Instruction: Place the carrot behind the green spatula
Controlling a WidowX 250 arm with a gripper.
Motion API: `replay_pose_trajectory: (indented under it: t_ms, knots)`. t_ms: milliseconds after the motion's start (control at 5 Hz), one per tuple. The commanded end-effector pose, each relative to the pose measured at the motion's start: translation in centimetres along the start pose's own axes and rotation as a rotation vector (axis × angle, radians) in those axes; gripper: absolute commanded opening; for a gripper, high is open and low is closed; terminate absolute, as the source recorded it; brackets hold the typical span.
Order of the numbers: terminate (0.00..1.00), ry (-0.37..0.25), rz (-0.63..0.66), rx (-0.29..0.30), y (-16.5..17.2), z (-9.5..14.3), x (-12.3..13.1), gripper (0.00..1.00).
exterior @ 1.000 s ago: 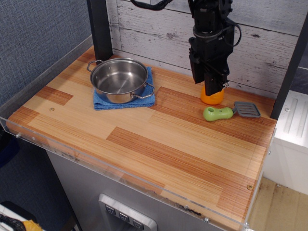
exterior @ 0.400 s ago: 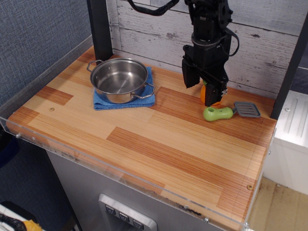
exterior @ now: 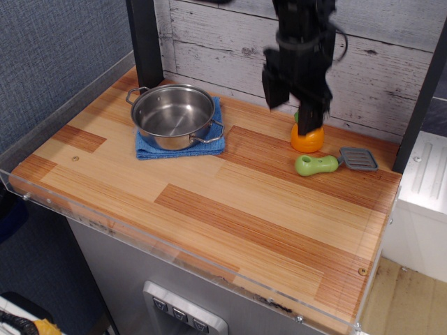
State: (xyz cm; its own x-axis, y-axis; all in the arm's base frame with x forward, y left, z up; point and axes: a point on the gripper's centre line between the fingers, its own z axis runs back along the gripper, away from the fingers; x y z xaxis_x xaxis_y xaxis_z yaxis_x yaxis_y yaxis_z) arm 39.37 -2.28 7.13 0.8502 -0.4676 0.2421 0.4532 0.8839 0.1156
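The carrot (exterior: 308, 139) is a squat orange toy standing on the wooden table just behind the handle of the green spatula (exterior: 325, 163). Its green cap is mostly hidden by my gripper. The spatula lies flat with its lime handle to the left and its grey slotted blade (exterior: 358, 159) to the right. My gripper (exterior: 294, 103) hangs above the carrot, open, its two black fingers spread apart and holding nothing. The right finger overlaps the carrot's top in this view.
A steel pot (exterior: 173, 115) sits on a blue cloth (exterior: 180, 146) at the back left. A black post (exterior: 145, 40) stands behind it. A whitewashed plank wall (exterior: 391, 63) backs the table. A clear plastic rim (exterior: 174, 246) runs along the table's front edge.
The gripper was shut on the carrot at table level. It has opened, let go and risen. The carrot stays behind the spatula.
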Motion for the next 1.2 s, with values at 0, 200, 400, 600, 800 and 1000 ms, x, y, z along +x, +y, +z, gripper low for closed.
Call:
replay_pose_trajectory:
  t_ms: [0, 200, 400, 600, 800, 1000]
  knots:
    - [0.0, -0.097, 0.108, -0.018, 0.8, 6.4, -1.7, 1.0]
    - [0.0, -0.117, 0.135, -0.035, 0.7, 8.1, -2.3, 1.0]
    - [0.0, -0.128, 0.118, -0.038, 0.3, 9.5, -2.9, 1.0]
    - [0.0, -0.128, 0.118, -0.038, 0.3, 9.5, -2.9, 1.0]
    - [0.0, -0.128, 0.118, -0.038, 0.3, 9.5, -2.9, 1.0]
    - [0.0, -0.128, 0.118, -0.038, 0.3, 9.5, -2.9, 1.0]
